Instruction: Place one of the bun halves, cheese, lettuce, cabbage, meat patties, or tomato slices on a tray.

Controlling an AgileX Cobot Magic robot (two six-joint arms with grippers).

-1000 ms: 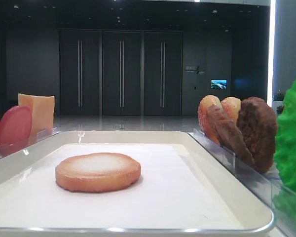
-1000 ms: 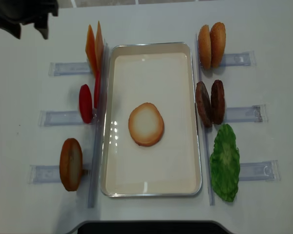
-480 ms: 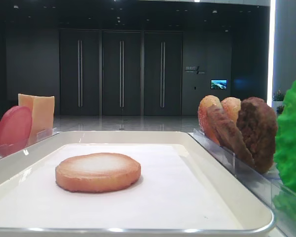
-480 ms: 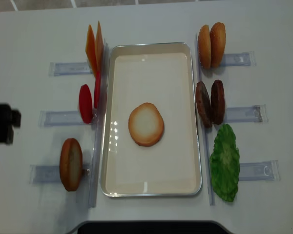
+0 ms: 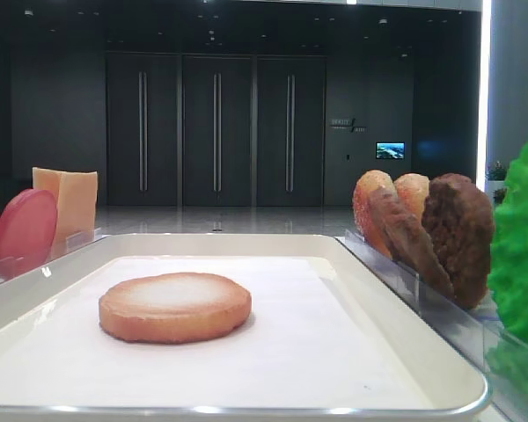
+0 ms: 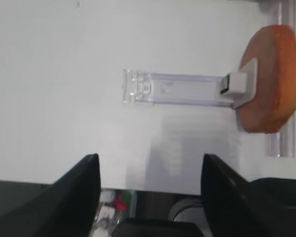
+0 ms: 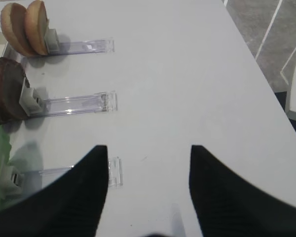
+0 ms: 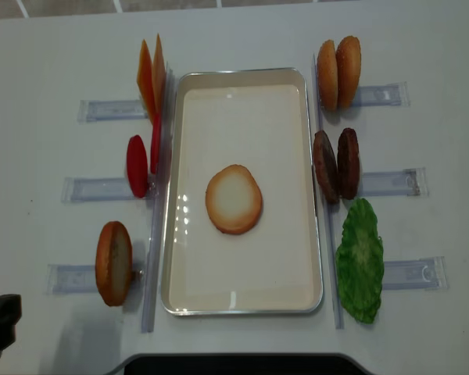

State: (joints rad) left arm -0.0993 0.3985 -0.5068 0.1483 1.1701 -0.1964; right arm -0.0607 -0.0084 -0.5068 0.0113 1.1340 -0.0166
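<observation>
One bun half (image 8: pixel 233 199) lies cut face up in the middle of the tray (image 8: pixel 242 306); it also shows low and close (image 5: pixel 174 305). Another bun half (image 8: pixel 113 263) stands in a rack on the left, seen at the right of the left wrist view (image 6: pixel 271 79). Cheese (image 8: pixel 151 74) and tomato slices (image 8: pixel 137 166) stand left of the tray. The meat patties (image 8: pixel 336 164) and lettuce (image 8: pixel 361 260) are on its right. My left gripper (image 6: pixel 150 158) is open and empty over the near left table edge. My right gripper (image 7: pixel 148 148) is open over bare table.
Two orange rounded buns (image 8: pixel 338 72) stand in a rack at the far right. Clear plastic racks (image 8: pixel 102 109) line both sides of the tray. One rack (image 6: pixel 182 90) lies just ahead of the left gripper. The table's right edge (image 7: pixel 266 74) is near the right gripper.
My left gripper has travelled down the left side of the table, from the far corner to the near corner. The food and tray have not moved.
</observation>
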